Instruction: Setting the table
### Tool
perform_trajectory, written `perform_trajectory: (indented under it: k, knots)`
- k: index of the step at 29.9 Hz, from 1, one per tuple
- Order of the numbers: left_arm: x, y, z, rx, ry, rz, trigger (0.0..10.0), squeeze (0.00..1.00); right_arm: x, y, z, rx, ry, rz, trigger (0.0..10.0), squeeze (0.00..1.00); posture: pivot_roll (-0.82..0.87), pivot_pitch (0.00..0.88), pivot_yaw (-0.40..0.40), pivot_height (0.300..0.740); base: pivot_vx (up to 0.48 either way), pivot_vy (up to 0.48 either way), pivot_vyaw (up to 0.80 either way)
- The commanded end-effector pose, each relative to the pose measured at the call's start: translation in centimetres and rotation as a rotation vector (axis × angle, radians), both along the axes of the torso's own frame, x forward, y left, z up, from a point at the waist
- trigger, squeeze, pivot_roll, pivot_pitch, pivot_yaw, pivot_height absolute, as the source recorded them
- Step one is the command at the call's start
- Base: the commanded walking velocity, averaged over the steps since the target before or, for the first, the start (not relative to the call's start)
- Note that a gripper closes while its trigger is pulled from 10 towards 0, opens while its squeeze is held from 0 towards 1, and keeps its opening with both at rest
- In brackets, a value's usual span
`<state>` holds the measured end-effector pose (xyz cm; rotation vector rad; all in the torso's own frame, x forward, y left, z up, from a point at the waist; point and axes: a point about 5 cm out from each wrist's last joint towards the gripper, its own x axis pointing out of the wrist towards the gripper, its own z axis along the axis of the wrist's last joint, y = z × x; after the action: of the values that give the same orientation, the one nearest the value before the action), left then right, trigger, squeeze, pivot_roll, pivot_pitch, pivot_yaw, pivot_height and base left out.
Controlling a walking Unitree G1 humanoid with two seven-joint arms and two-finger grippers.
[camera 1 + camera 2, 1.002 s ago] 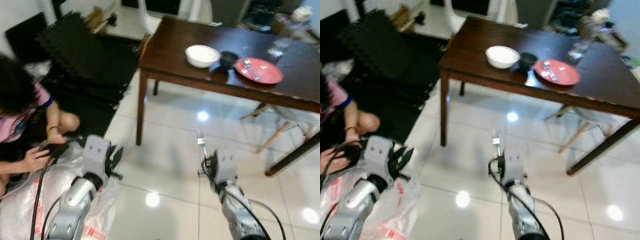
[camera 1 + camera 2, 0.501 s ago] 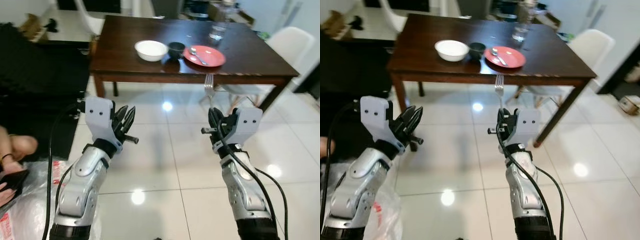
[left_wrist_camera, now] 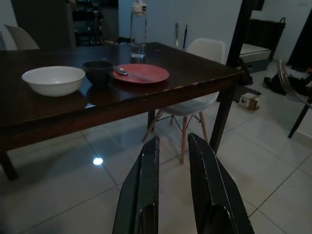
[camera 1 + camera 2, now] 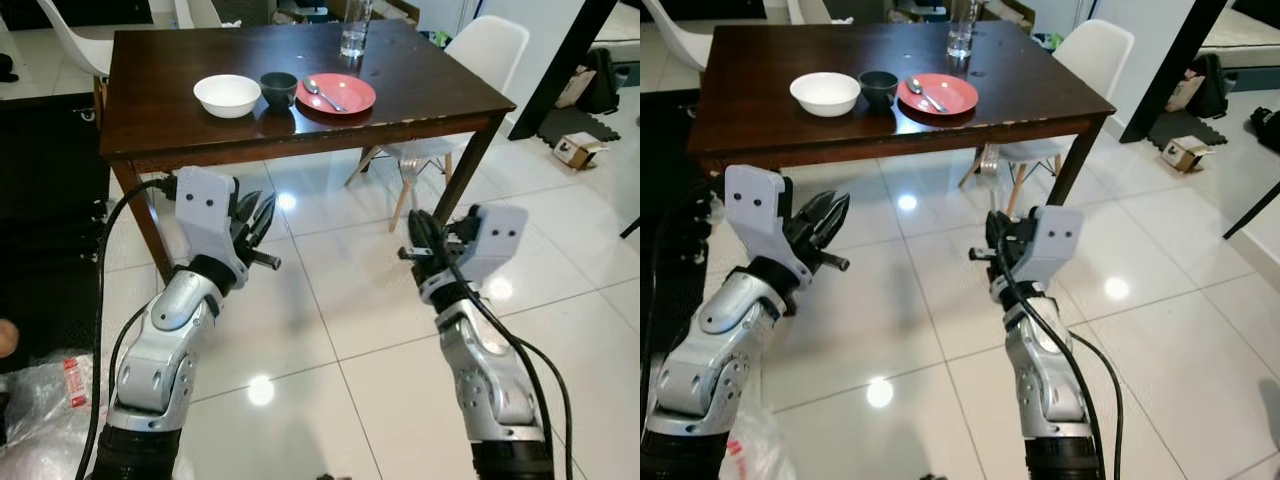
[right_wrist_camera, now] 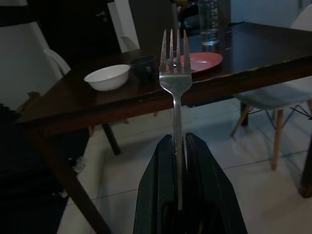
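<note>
I have the fork [image 5: 175, 83] pinched tight in my right gripper [image 5: 178, 146], prongs up, so it won't slip while I walk. My left gripper [image 3: 171, 146] holds nothing, its fingers a little apart, ready to help. The table [image 4: 420, 85] is ahead of me, well apart from both arms. On it sit a white bowl [image 4: 227, 94], a dark cup [image 4: 279, 87], and a red plate [image 4: 338, 95] with what I think is a spoon [image 4: 320, 92]. The fork probably goes beside that plate.

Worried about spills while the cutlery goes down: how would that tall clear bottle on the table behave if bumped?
The bottle is tall and narrow, so it probably tips easily. It looks like clear plastic, likely light unless full. It stands apart from the red plate, so the right gripper, shut on the fork, can likely avoid it.
</note>
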<state>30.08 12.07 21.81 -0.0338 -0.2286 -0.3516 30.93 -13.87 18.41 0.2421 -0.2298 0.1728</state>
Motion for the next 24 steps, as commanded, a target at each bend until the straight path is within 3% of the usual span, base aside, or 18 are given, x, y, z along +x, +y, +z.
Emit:
perform_trajectory:
  k: [1, 24]
  knots:
    - [0.2, -0.7, 0.2, 0.010, -0.019, -0.018, 10.0, 0.00, -0.3, -0.2, 0.0, 0.019, 0.004, -0.004, 10.0, 0.00, -0.01, 0.061, 0.030, 0.740, 0.398, 0.000, 0.00]
    - [0.4, -1.7, 0.4, 0.039, -0.048, -0.032, 10.0, 0.00, -0.3, -0.8, -0.3, 0.008, 0.033, -0.034, 10.0, 0.00, -0.02, 0.053, 0.036, 0.740, 0.476, 0.000, 0.00]
